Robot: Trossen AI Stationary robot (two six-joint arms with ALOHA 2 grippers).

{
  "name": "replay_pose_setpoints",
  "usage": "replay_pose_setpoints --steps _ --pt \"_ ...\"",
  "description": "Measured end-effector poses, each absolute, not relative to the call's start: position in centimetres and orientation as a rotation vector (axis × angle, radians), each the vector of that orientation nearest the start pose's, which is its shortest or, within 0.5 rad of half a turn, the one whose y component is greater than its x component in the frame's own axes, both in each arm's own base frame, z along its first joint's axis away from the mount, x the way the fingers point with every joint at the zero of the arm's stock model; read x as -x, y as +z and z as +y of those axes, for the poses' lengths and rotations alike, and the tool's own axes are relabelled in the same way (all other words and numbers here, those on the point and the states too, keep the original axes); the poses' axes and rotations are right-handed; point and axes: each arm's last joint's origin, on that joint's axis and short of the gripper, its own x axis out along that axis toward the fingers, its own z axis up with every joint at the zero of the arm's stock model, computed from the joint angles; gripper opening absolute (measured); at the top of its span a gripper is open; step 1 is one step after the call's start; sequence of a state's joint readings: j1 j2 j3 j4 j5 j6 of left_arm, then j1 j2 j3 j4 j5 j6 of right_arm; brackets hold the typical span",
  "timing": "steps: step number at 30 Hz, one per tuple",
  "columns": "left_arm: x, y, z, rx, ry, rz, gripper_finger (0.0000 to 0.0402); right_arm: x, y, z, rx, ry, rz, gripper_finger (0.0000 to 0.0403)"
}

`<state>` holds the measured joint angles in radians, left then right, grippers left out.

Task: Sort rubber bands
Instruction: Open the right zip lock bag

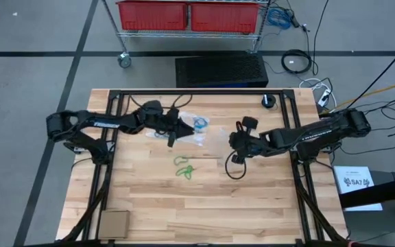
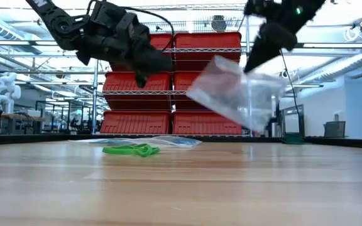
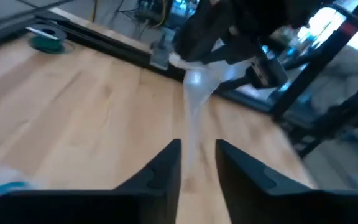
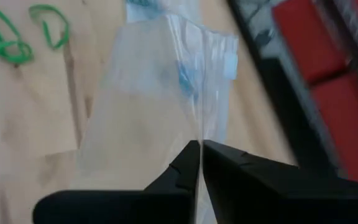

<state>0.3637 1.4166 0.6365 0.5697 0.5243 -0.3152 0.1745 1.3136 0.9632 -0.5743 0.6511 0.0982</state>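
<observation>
Two green rubber bands [image 1: 184,169] lie loose on the wooden table near its middle, and they also show in the right wrist view [image 4: 5,43]. Clear plastic bags [image 1: 197,127] lie flat just beyond them, one holding something blue [image 1: 201,123]. My right gripper [image 1: 233,141] is shut on another clear bag [image 2: 237,94] and holds it up in the air. My left gripper [image 1: 173,134] hovers open over the flat bags. Its fingers [image 3: 166,162] point toward the hanging bag [image 3: 197,87] with nothing between them. My right gripper pinches an edge of the clear bag [image 4: 197,134] between its two fingers. The fingers slant down from the table's right side. The bag hangs below them, tilted and slack, and is clear of the table [image 2: 231,103].
A black cable loop [image 1: 235,169] hangs by the right arm. A cardboard piece [image 1: 114,223] lies at the near left corner, and a small black round object [image 1: 269,101] sits at the far edge. A cart with red bins [image 1: 187,15] stands beyond the table.
</observation>
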Motion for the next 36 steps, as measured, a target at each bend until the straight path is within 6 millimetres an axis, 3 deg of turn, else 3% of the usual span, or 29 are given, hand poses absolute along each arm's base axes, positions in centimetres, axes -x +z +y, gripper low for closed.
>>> replay_pose_setpoints --steps 6,15,23,36 --pt "-29.2 22.8 9.1 0.491 -0.142 0.176 0.0146 -26.3 28.0 2.5 0.428 -0.447 0.814 0.0013" --pt "-31.6 25.2 9.7 0.544 -0.169 0.13 0.0156 -26.8 27.6 2.3 0.534 -0.471 0.851 0.0012" --pt "-33.7 23.4 10.5 0.64 -0.147 0.206 0.0156 -27.8 26.6 2.4 0.59 -0.484 0.866 0.0012" --pt "-33.8 22.9 10.6 0.643 -0.13 0.23 0.0156 -27.8 26.8 2.4 0.613 -0.502 0.854 0.0012"
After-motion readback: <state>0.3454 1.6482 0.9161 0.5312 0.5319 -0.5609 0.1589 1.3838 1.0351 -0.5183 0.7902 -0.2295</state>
